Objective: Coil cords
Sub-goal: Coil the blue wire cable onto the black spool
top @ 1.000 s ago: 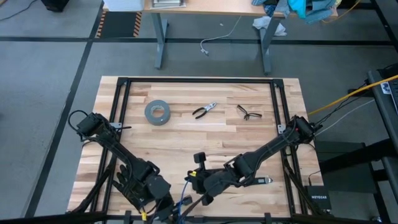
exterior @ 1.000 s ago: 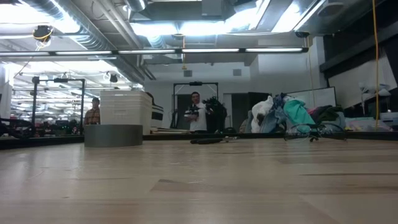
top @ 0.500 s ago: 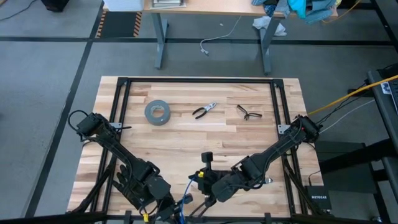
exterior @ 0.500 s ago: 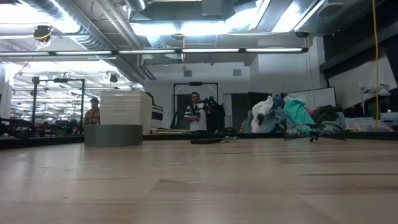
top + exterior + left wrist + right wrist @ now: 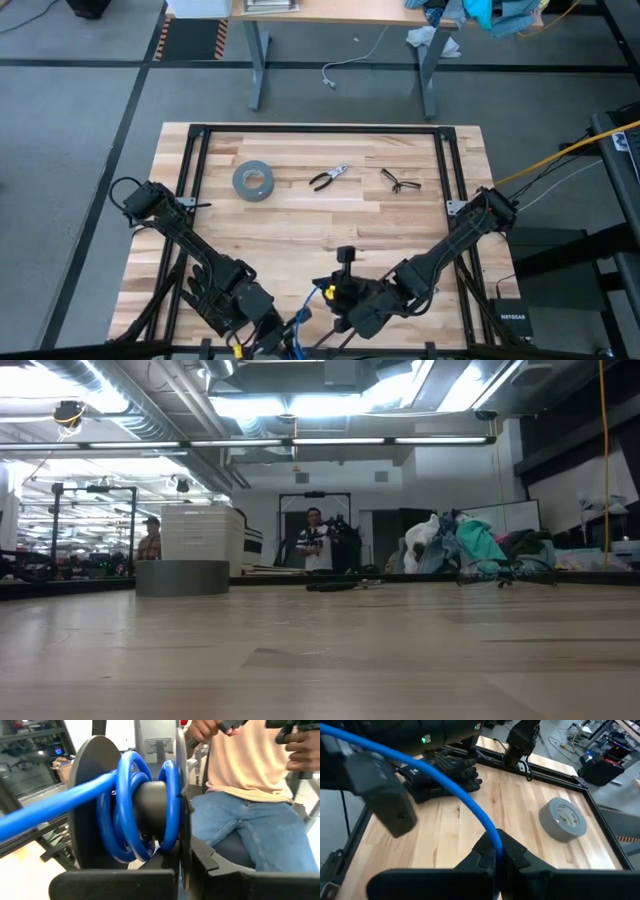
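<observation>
Looks like a robotics lab or workshop: exposed ceiling ducts [image 5: 150,400], strip lights [image 5: 330,442], a wooden workbench [image 5: 300,215], pliers [image 5: 328,178] and duct tape [image 5: 253,180] are seen.

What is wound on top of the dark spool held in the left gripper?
Several turns of blue cord lie around the spool's dark core. The flanges hide how many turns lie beneath and where the cord's end sits.

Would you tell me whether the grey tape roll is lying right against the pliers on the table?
No, in the high view the grey tape roll and the pliers lie apart, with bare wood between them.
</observation>
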You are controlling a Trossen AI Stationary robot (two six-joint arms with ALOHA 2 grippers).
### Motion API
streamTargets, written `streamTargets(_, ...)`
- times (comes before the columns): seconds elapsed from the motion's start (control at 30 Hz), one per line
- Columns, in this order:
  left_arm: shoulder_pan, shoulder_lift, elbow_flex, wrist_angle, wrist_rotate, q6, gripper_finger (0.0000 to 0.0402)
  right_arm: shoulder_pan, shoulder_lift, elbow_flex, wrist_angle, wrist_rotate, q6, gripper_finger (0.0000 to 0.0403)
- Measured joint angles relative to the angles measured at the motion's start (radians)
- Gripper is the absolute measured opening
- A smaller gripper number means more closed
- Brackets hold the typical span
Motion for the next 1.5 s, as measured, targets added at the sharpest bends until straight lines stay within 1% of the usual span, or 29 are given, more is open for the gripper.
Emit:
streamTargets(0.17,0.0,0.0,0.0,0.019,-0.062,0.0,0.0,0.001,-0.001,0.0,-0.021,-0.008,0.049,0.0001)
streamTargets(0.37,0.0,0.0,0.0,0.04,-0.089,-0.007,0.0,0.014,0.009,0.0,-0.02,-0.009,0.08,0.0001)
streamTargets(0.67,0.001,0.0,0.0,0.023,-0.147,-0.052,0.0,0.055,0.011,0.0,-0.019,0.046,0.105,0.0001)
streamTargets(0.83,0.001,0.0,0.0,0.034,-0.183,-0.052,0.0,0.056,0.012,0.0,-0.019,0.022,0.127,0.0001)
streamTargets(1.03,0.001,0.0,0.0,0.056,-0.192,-0.039,0.0,0.061,0.021,0.0,-0.015,0.015,0.144,0.0001)
streamTargets(1.17,0.001,0.0,0.0,0.063,-0.193,-0.029,0.0,0.059,0.048,0.0,-0.008,-0.026,0.159,0.0001)
streamTargets(1.33,0.007,0.0,0.0,0.066,-0.193,-0.024,0.0,0.059,0.089,0.0,0.015,-0.039,0.159,0.0001)
streamTargets(1.5,0.011,0.0,0.0,0.065,-0.193,-0.018,0.0,0.058,0.095,0.0,0.048,-0.065,0.154,0.0001)
